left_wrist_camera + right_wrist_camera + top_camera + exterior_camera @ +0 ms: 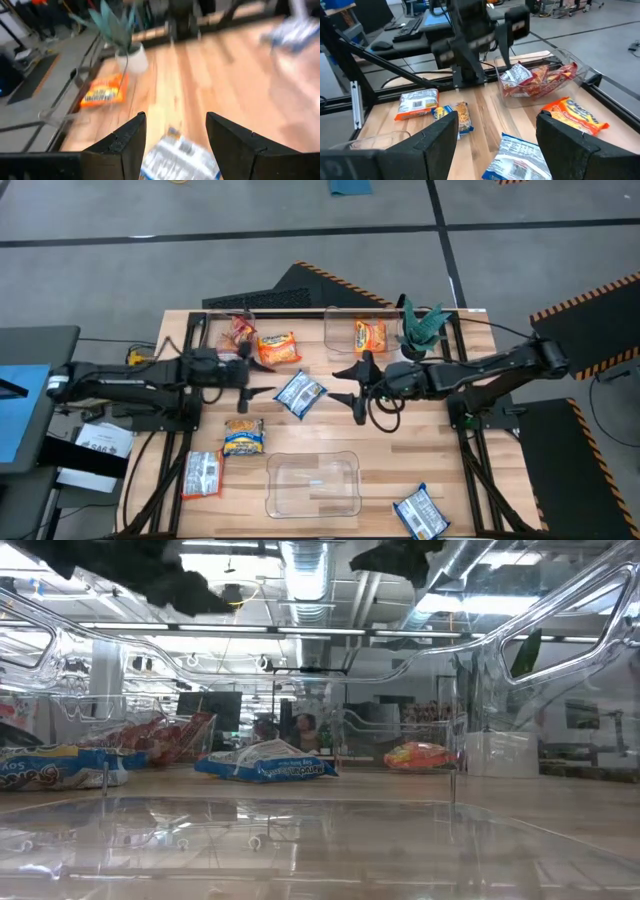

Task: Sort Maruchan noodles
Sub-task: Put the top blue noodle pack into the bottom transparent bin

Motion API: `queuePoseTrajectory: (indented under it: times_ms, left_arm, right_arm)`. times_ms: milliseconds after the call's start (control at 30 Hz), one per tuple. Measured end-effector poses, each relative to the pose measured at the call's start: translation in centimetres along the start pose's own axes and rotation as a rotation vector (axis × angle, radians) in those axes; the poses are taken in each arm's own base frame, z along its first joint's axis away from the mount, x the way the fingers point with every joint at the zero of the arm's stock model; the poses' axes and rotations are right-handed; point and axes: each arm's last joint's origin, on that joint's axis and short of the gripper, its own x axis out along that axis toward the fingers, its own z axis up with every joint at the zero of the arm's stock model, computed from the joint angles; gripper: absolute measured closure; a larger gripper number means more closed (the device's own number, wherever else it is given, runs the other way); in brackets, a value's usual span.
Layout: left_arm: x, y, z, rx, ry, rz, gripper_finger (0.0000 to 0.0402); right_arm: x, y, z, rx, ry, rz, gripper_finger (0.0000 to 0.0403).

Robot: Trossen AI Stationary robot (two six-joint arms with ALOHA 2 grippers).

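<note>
High view | wooden table (400, 470) | packets (300, 393) scattered | grey floor (200, 210)

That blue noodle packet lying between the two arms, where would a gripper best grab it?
Probably from straight above, pinching across the narrow width of the blue packet. It lies flat and tilted on the table, so its puffy middle offers more to hold than its thin edges. The open left gripper and right gripper flank it.
</note>
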Motion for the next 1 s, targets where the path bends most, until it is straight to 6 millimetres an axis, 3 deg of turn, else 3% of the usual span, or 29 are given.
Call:
queuePoseTrajectory:
  times_ms: [300,533,900,1000]
  left_arm:
    - [3.2,-1.4,-1.1,0.291,0.135,-0.048,0.0209]
    - [4.8,-2.1,-3.7,0.581,0.334,-0.148,0.0209]
    - [7.5,-3.3,-7.8,0.684,0.549,-0.299,0.0209]
    - [8.4,-3.5,-9.1,0.737,0.632,-0.262,0.0209]
  right_arm:
    - [-1.2,1.1,-0.3,-0.019,0.045,0.017,0.0117]
    - [-1.4,1.6,-0.5,-0.026,0.055,0.035,0.0117]
    - [-1.3,1.3,-0.5,-0.024,0.065,0.021,0.0117]
    - [-1.3,1.3,-0.5,-0.025,0.065,0.021,0.0117]
